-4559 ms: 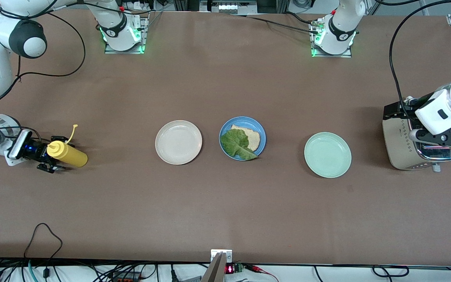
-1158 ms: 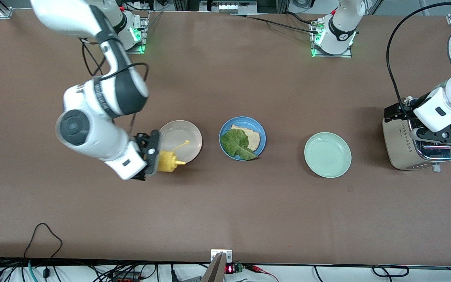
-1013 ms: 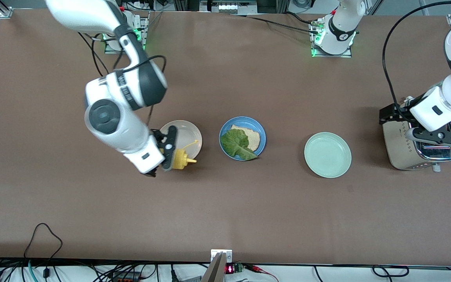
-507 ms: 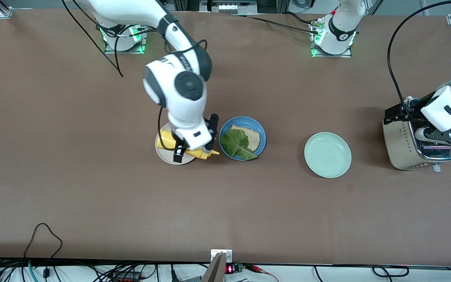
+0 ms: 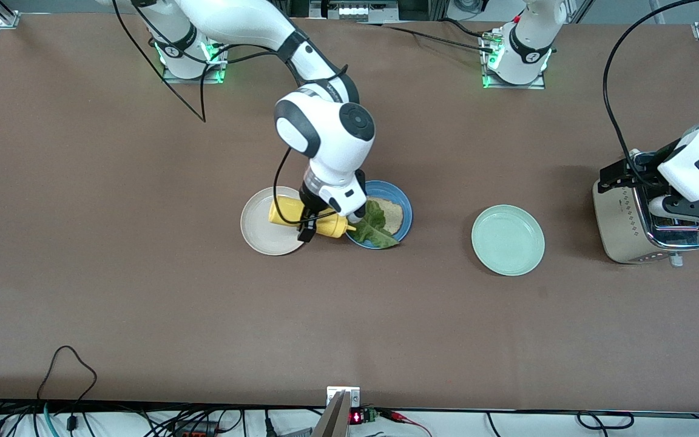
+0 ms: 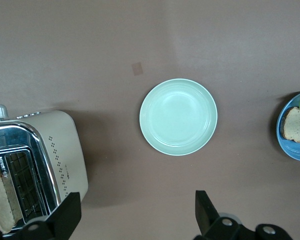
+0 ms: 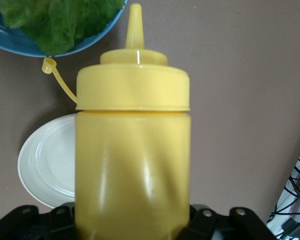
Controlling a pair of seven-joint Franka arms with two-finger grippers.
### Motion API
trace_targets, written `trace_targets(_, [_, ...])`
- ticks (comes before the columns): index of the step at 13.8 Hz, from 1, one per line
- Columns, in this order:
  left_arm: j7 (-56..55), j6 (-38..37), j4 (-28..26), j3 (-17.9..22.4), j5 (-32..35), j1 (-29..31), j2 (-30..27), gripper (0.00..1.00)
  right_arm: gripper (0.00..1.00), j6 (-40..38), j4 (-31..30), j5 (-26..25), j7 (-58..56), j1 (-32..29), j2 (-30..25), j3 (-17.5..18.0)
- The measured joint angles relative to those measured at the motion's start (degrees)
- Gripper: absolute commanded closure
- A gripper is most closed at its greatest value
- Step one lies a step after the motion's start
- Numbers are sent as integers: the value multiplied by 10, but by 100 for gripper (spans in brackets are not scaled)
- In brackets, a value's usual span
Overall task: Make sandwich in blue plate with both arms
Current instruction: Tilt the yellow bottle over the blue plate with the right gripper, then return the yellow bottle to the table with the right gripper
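Observation:
The blue plate (image 5: 406,209) holds one toasted bread slice (image 5: 393,212) with a green lettuce leaf (image 5: 377,229) on it. My right gripper (image 5: 310,217) is shut on a yellow squeeze bottle (image 5: 289,212). It holds the bottle on its side over the gap between the cream plate and the blue plate, with the nozzle at the lettuce. The right wrist view shows the bottle (image 7: 132,150), its open cap hanging, the lettuce (image 7: 55,20) and the right gripper (image 7: 132,220). My left gripper (image 5: 698,209) is open over the toaster (image 5: 622,224), also in its own view (image 6: 135,220). A second bread slice (image 6: 0,205) sits in the toaster slot.
A cream-white plate (image 5: 258,233) lies beside the blue plate toward the right arm's end. A mint-green plate (image 5: 508,240) lies between the blue plate and the toaster and shows in the left wrist view (image 6: 178,116). Cables run along the table's near edge.
My right arm has carried the yellow bottle from the right arm's end of the table, over the cream plate, to the blue plate's edge. My left gripper has stayed over the toaster.

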Motion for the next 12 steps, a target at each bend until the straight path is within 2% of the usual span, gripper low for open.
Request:
trace_targets(5, [0,-9,-1,0,0,2,1,0,65,-2,1,-11,6,8,6,-2])
trace_targets(8, [0,-14,-2,0,0,3,1,0,65,-20,10,-10,-13,2,-3,-16])
trace_targets(10, [0,-15,-4,0,0,3,2,0,65,-27,17,23,-57,-28,-32,-20])
trace_targets(12, [0,-16,-4,0,0,3,3,0,65,-31,21,92,-134,-79,-76,-21])
